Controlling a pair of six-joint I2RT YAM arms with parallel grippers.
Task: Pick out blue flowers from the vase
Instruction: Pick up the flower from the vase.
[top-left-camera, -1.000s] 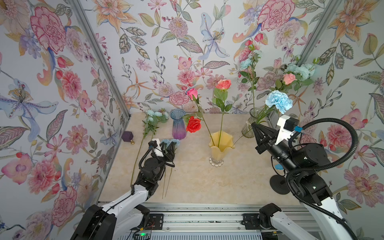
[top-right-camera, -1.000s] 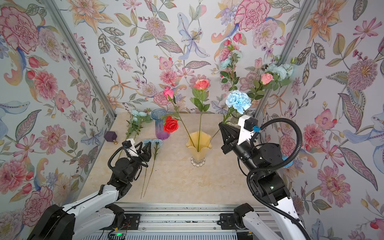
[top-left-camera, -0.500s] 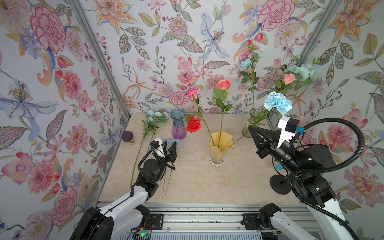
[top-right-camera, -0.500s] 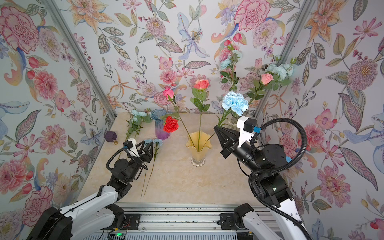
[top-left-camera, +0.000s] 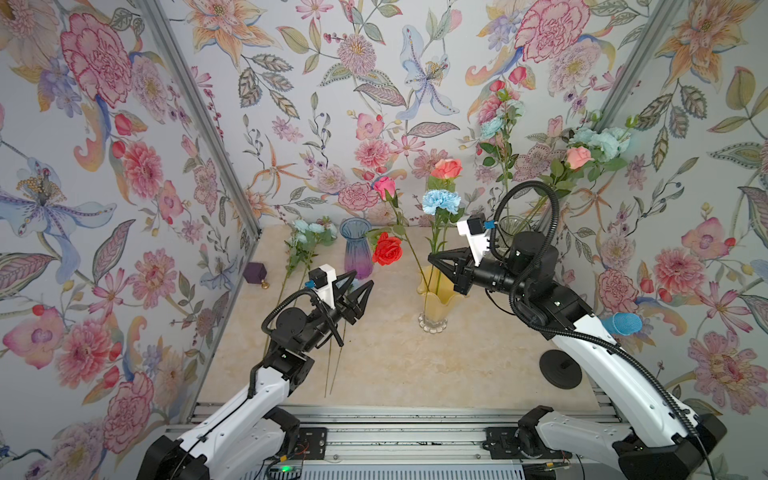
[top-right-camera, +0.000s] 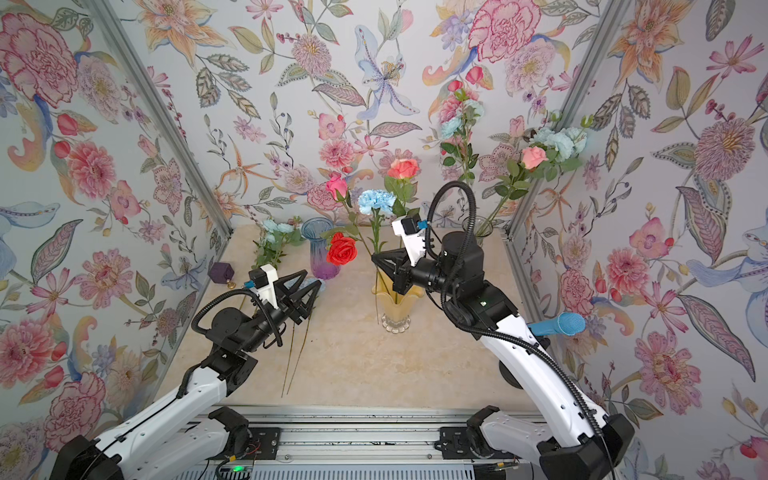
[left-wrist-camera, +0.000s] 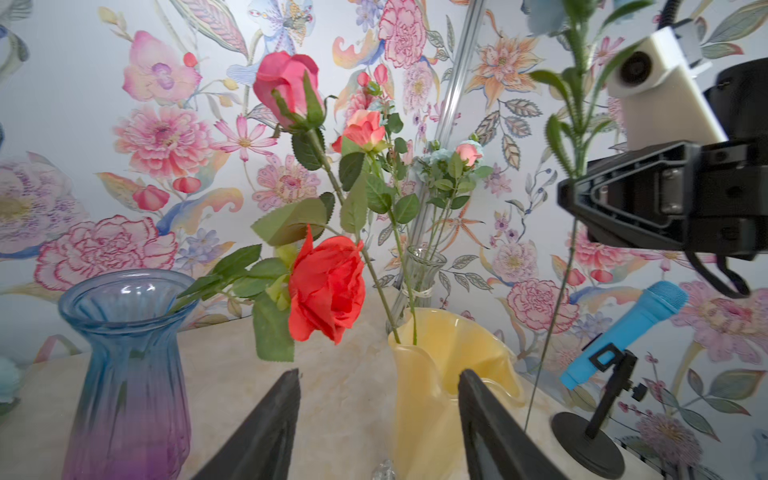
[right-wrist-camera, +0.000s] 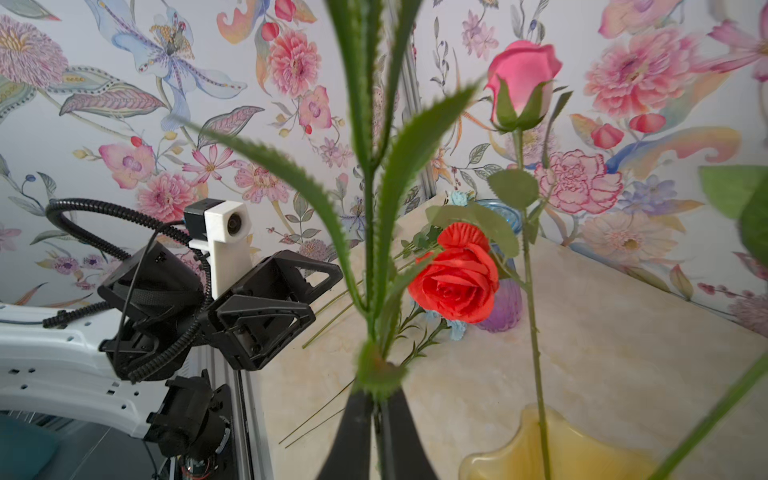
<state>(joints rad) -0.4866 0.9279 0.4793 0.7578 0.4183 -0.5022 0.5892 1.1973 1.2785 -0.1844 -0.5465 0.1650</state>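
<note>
Near the wavy yellow vase (top-left-camera: 434, 307), right fingers (right-wrist-camera: 351, 436) pinch a ruffled blue flower's (top-left-camera: 441, 201) stem; left fingers (left-wrist-camera: 266, 428) gape.

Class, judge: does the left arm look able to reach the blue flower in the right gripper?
Probably yes. The left gripper is open and faces the blue flower, whose stem the right gripper grips; only the red rose leans near the gap between them.
</note>
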